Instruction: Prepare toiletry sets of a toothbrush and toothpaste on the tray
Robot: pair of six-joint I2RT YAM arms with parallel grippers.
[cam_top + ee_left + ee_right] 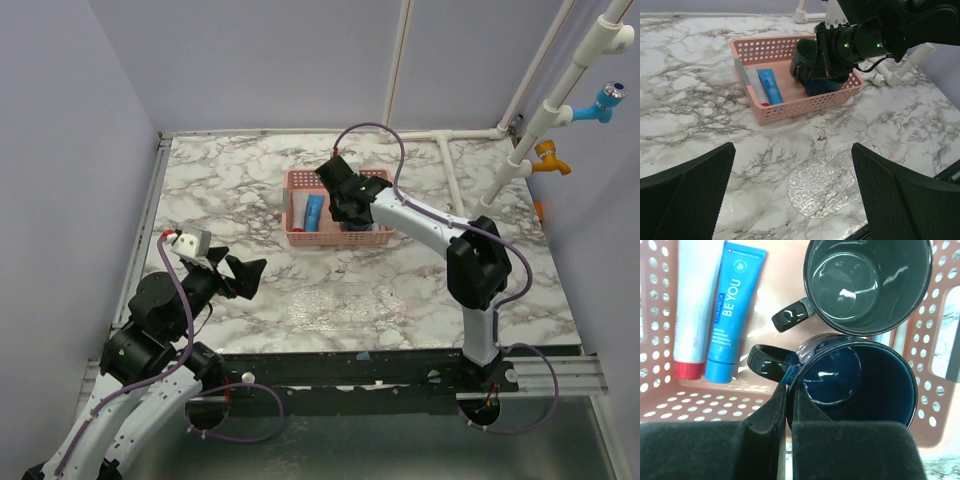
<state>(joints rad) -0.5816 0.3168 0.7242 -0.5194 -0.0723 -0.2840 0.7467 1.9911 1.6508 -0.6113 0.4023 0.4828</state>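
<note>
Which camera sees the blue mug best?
The right wrist camera. It looks straight down into the blue mug, showing its rim, handle and the right gripper pinching the rim. The left wrist view shows only a bit of its side below that gripper; the top view hides it under the arm.

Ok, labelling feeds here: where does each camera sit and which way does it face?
Top external: above, behind the robot, looking down on the marble table; left arm, right arm show.
Left wrist: low, facing the pink basket; open left hand at the bottom.
Right wrist: straight down into the basket; right hand grips the navy mug.
All share the basket.
</note>
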